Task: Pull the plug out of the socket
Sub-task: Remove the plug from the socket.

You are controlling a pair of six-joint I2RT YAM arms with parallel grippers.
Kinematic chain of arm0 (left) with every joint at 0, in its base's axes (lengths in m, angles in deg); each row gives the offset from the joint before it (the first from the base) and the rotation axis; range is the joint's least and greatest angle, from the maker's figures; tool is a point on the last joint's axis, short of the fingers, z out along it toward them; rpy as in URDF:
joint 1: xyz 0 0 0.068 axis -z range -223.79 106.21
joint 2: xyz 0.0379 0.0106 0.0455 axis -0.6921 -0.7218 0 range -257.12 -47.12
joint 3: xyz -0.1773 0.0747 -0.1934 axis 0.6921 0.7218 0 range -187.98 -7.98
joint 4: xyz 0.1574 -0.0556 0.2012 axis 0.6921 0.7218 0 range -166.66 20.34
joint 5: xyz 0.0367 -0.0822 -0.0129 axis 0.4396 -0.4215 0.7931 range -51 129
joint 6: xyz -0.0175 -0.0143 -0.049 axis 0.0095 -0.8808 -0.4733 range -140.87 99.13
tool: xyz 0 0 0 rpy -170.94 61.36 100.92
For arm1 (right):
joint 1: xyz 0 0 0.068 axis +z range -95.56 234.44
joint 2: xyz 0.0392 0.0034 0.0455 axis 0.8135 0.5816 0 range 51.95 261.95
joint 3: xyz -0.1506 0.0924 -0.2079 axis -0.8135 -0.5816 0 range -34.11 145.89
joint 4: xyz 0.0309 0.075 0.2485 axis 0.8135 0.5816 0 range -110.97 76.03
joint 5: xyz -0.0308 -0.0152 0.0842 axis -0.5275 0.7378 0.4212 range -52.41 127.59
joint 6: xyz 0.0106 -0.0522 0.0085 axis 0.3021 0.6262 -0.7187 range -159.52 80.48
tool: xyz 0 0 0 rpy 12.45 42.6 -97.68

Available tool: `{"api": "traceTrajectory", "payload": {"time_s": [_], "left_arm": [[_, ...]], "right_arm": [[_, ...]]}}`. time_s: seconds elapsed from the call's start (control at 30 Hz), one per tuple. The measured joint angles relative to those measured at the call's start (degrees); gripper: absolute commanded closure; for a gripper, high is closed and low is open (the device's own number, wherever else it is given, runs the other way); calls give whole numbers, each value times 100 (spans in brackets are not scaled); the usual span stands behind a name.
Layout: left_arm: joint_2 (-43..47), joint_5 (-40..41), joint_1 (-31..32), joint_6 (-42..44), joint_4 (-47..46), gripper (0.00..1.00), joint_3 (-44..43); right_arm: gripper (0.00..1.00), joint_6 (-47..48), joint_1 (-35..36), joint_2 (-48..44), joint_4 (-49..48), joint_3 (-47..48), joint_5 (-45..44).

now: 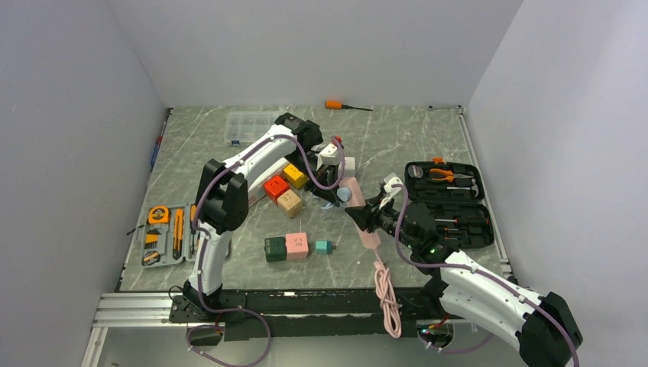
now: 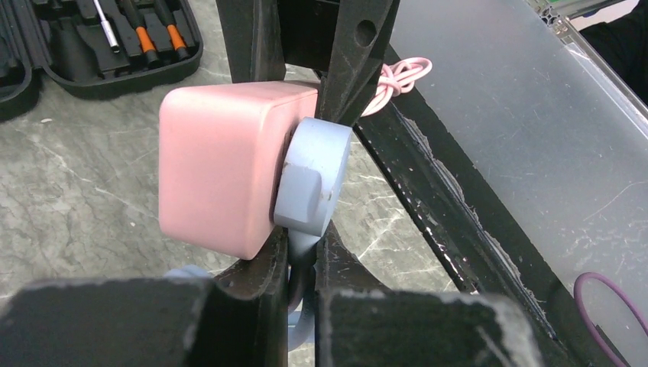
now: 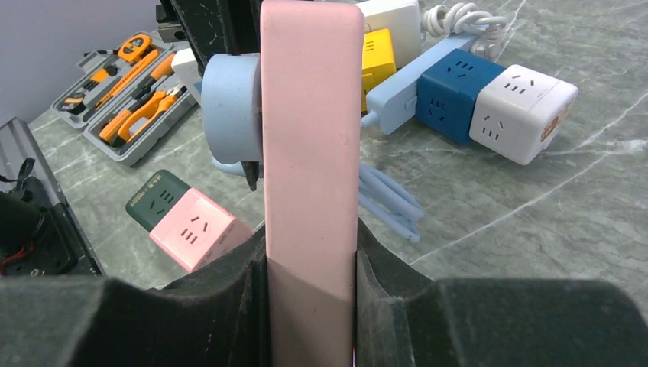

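Note:
A pink socket strip (image 3: 309,130) stands on edge above the table, and my right gripper (image 3: 309,252) is shut on its middle. A light blue round plug (image 2: 313,172) sits flush against the strip's face, still seated in it. My left gripper (image 2: 306,252) is shut on the plug's neck, where the blue cable leaves the plug body. In the top view the socket (image 1: 353,191) and plug (image 1: 344,194) hang mid-table between the left gripper (image 1: 330,195) and the right gripper (image 1: 367,218).
An open black tool case (image 1: 451,202) lies at the right and a grey tool tray (image 1: 164,233) at the left. Cube sockets (image 1: 286,247) and coloured blocks (image 1: 283,189) lie near the middle. The pink cable (image 1: 386,294) coils at the front edge. An orange screwdriver (image 1: 334,105) lies at the back.

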Motion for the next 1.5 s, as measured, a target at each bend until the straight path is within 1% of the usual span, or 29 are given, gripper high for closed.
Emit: {"api": "traceTrajectory", "payload": {"time_s": [0.07,0.1,0.23,0.3,0.33,0.5,0.73,0.9,1.0,1.1,1.5], "left_arm": [[-2,7,0,9,-2,100,-2],[-2,11,0,33,0,100,0],[0,20,0,111,9,100,17],[0,42,0,138,9,100,20],[0,66,0,151,13,100,20],[0,190,81,162,33,100,17],[0,264,70,166,96,100,13],[0,264,66,173,129,100,11],[0,295,66,170,162,100,-9],[0,328,72,170,184,100,-33],[0,450,44,149,291,100,-101]], "right_arm": [[100,-7,0,11,-2,0,2],[97,-7,0,15,-2,0,2],[70,7,0,22,15,0,0],[64,28,0,66,11,7,33],[63,35,-2,109,22,28,61],[61,129,-55,643,48,485,302],[64,175,-87,772,118,573,481],[59,170,-105,772,125,573,553],[53,166,-111,772,133,573,645],[50,164,-116,772,131,573,708],[51,212,-133,970,444,815,852]]}}
